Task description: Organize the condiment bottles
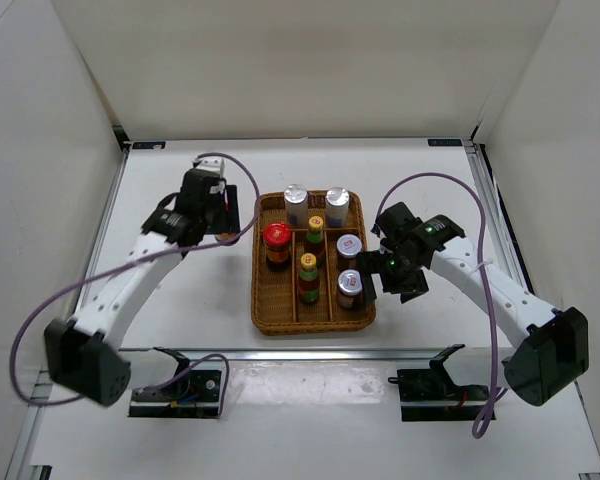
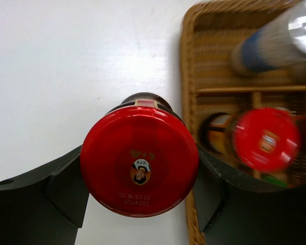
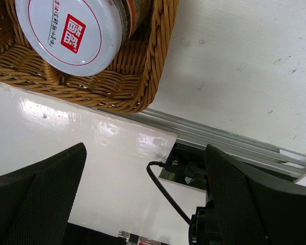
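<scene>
**Red-capped jar held between the left fingers, just outside the tray**

From the top camera, the left pincer point(image 1: 218, 214) is hanging over the table point(image 1: 180, 300) just beside the left wall of the tray point(image 1: 270, 322). The tray is already holding seven bottles, and the right pincer point(image 1: 387, 266) is hovering at its right side.

In the left wrist view, a red-capped jar point(image 2: 137, 153) is held above the table, just outside the tray. The left pincer point(image 2: 141, 176) is bracketing it partly open, one finger on each side. The broad cap is hiding the contact, but the fingers are gripping the jar. A second red-capped jar point(image 2: 265, 138) is sitting, blurred, in the tray's near compartment.

The jar is probably glass: rigid, smooth, weighty for its size and breakable if tipped. The dark body just under the cap is looking like the best place to hold, since the overhanging lid would stop a slip.

In the right wrist view, the right pincer point(image 3: 145, 153) is gaping wide and holding nothing, beside a white-lidded jar point(image 3: 74, 33) in the tray's corner.
</scene>
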{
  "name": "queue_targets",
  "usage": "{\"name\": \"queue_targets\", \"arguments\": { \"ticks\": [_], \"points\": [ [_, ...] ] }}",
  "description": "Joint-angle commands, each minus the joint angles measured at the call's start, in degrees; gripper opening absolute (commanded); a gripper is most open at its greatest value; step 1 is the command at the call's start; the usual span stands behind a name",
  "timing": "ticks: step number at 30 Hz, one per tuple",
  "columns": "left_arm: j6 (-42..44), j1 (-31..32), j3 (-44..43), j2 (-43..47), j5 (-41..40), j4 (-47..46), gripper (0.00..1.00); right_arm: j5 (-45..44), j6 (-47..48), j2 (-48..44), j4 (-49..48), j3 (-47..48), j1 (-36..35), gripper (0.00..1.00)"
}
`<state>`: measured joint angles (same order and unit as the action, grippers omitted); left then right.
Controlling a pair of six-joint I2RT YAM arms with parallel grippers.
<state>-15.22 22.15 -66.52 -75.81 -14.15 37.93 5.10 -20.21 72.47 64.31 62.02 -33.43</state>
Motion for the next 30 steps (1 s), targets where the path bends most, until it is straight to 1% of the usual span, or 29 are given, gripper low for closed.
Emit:
{"name": "queue_targets", "arguments": {
  "ticks": [1,2,3,6,8,9,10,13,18,19,20,21,26,28,29,30],
  "points": [
    [-1.3,2.8,-0.6,13.4,0.6,-1.6,0.11,0.4,1.0,-1.4,-0.5,-0.1,0.1,1.0],
    [-2.2,2.8,0.6,15.1,1.7,-1.6,0.11,0.4,1.0,-0.8,-0.5,-0.1,0.1,1.0],
    [-3.0,3.7,2.7,17.5,4.5,-1.6,0.11,0.4,1.0,-0.8,-0.5,-0.1,0.1,1.0],
    [-6.7,6.9,6.5,19.9,9.6,-1.6,0.11,1.0,1.0,-0.8,-0.5,-0.6,0.1,1.0],
    [-9.6,9.0,7.9,20.7,11.2,-1.6,0.11,1.0,1.0,-0.8,-1.0,-0.6,0.1,1.0],
    [-10.3,10.4,8.5,20.7,11.3,-1.6,0.11,1.0,1.0,-0.3,-1.0,-0.6,0.6,1.0],
    [-10.9,13.1,9.0,20.7,10.3,-2.2,0.11,1.0,1.0,-0.3,-1.0,-0.6,0.6,1.0],
    [-11.5,17.1,10.4,20.2,6.9,-2.2,0.11,1.5,1.0,0.2,-1.0,-0.6,0.6,1.0],
    [-12.5,19.9,12.6,16.8,4.8,-4.2,0.11,2.1,1.5,0.7,-1.0,-0.6,0.6,1.0],
    [-12.6,19.9,13.4,14.7,4.8,-5.0,0.12,2.1,1.5,0.7,-1.0,-0.6,0.6,1.0],
    [-12.6,20.6,14.3,13.6,4.8,-5.9,0.18,2.1,1.5,0.7,-1.0,-0.6,0.6,1.0],
    [-12.6,20.6,14.3,12.4,4.8,-7.9,0.2,2.6,1.5,0.7,-1.0,-0.6,0.6,1.0],
    [-12.6,21.8,14.4,3.9,5.5,-9.9,0.21,2.6,1.5,1.3,-1.0,-0.6,0.6,1.0],
    [-12.6,21.8,13.7,2.0,6.0,-9.9,0.25,2.6,1.5,1.3,-1.0,-0.6,0.6,1.0],
    [-12.6,22.3,13.7,0.9,6.0,-9.9,0.28,2.6,1.5,1.3,-1.0,-0.6,0.6,1.0],
    [-12.6,22.3,13.0,0.8,6.0,-9.9,0.45,2.6,1.5,1.3,-1.0,-0.6,0.6,1.0]
  ]
}}
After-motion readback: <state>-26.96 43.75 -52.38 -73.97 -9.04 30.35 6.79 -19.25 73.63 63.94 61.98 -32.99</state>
